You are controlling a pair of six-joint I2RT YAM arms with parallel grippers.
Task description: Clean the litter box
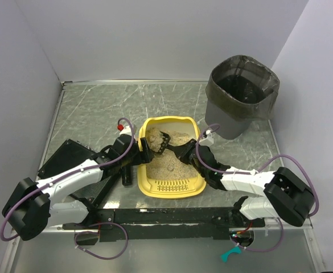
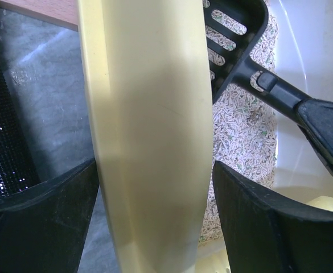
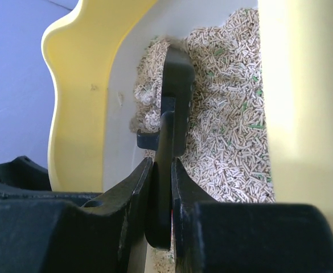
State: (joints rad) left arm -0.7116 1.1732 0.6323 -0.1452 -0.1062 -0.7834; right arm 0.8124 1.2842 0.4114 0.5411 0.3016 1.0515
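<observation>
The yellow litter box (image 1: 167, 120) lies mid-table with beige litter inside and its slotted grille at the near end. My left gripper (image 1: 136, 149) is open around the box's left rim; in the left wrist view the rim (image 2: 149, 114) fills the gap between the fingers (image 2: 41, 227). My right gripper (image 1: 185, 152) is shut on the handle of a black slotted scoop (image 1: 159, 140). The scoop head stands on edge beside a heap of litter at the box's far left corner. The right wrist view shows the scoop (image 3: 175, 85) edge-on over the litter (image 3: 229, 114), by the box wall (image 3: 78, 114).
A dark grey round bin (image 1: 243, 102) with a bag liner stands at the back right, open. A black flat mat (image 1: 69, 159) lies under the left arm at the left. Walls close the table at the back and sides.
</observation>
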